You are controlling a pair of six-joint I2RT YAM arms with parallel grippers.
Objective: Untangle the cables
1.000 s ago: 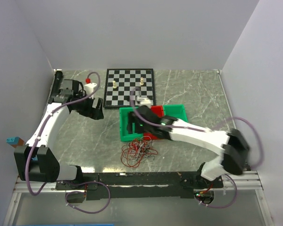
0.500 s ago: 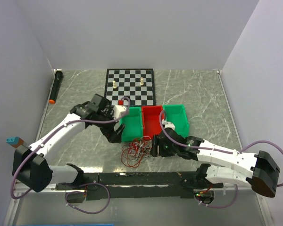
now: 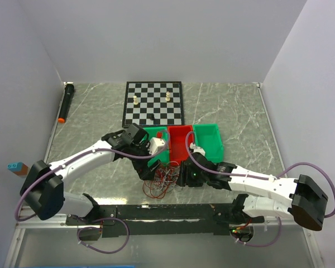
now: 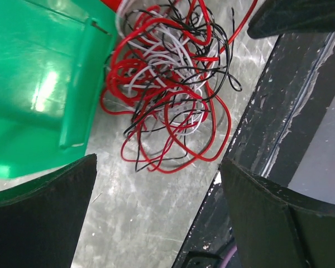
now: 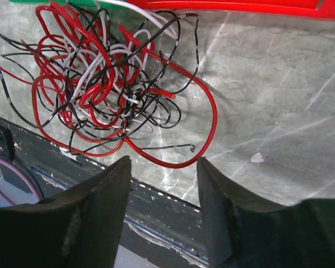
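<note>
The left pincer (image 4: 157,163) gapes wide, the right pincer (image 5: 163,163) less so.

Cables (image 3: 163,181) (image 4: 173,84) (image 5: 106,89) are lying in one heap on the counter (image 3: 240,111) near its front edge, just in front of a row of three bins (image 3: 209,134). The left fingers (image 4: 39,218) are hanging over the heap's left side, and the right fingers (image 5: 95,218) are sitting just right of it. A chessboard (image 3: 153,103) is lying behind the bins, toward the back wall, with two chess pieces (image 3: 135,101) standing on it. A marker (image 3: 65,103) is lying along the counter's far left edge.
</note>
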